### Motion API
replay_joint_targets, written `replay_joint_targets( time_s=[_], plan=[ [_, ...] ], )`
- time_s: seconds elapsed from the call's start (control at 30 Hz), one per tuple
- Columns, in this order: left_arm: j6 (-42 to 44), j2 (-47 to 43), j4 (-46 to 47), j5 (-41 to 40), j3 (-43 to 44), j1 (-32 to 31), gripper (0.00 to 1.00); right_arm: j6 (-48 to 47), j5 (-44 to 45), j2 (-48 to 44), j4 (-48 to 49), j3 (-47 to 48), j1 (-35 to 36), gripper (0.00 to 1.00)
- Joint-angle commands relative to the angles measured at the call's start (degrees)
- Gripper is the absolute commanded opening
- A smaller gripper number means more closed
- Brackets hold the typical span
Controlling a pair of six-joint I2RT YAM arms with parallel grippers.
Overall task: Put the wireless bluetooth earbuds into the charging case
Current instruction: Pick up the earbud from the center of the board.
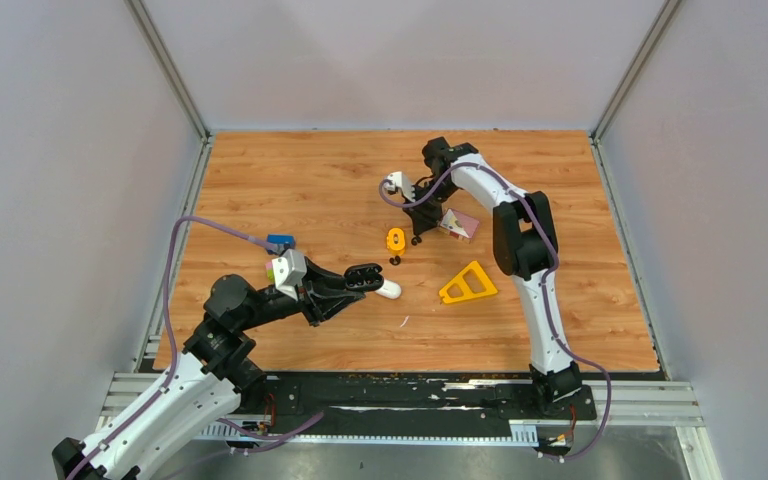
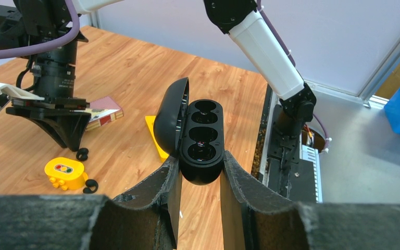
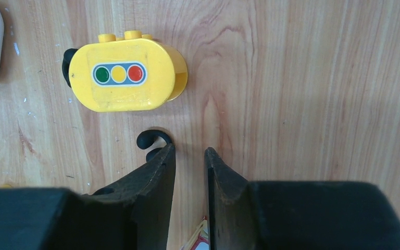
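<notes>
Clamping the open black charging case (image 2: 202,130) by its lower end, the left pincer (image 2: 200,159) holds it with the lid swung to the left. Its wells are dark, and whether anything sits in them is hard to make out. In the top view this case is only a black shape at center left, with a white rounded object (image 1: 388,290) just beside it.

The right pincer (image 3: 189,156) stands narrowly parted over the bare bench (image 3: 302,94), with nothing between its tips. One black earbud (image 3: 150,139) lies just beside the tip on the left of the frame. A second black earbud (image 3: 66,65) shows only as a sliver behind the left end of the yellow traffic-light block (image 3: 127,78). The left wrist view shows both buds whole at lower left, but there the case lid hides half of the yellow triangle (image 1: 468,284). A tiny white speck (image 1: 404,321) at lower center of the top view is too small to identify.
</notes>
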Motion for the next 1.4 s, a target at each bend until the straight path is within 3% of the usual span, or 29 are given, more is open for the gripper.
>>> replay_joint_targets(
  time_s=[0.0, 0.73, 0.97, 1.37],
  plan=[
    [-0.2, 0.2, 2.0, 0.8, -0.1, 0.5, 0.00, -1.7, -2.0, 0.2, -3.0, 1.2, 0.0, 0.28],
    [-0.1, 0.9, 1.7, 1.1, -0.1, 0.5, 0.00, -5.1, -3.6, 0.4, -10.4, 0.0, 0.0, 0.29],
    [-0.2, 0.9, 1.7, 1.2, 0.0, 0.5, 0.00, -5.1, -4.4, 0.3, -11.2, 0.3, 0.0, 0.22],
    [-0.3, 1.3, 1.7, 1.3, 0.0, 0.5, 0.00, -3.7, -6.3, 1.6, -10.9, 2.1, 0.1, 0.22]
  ],
)
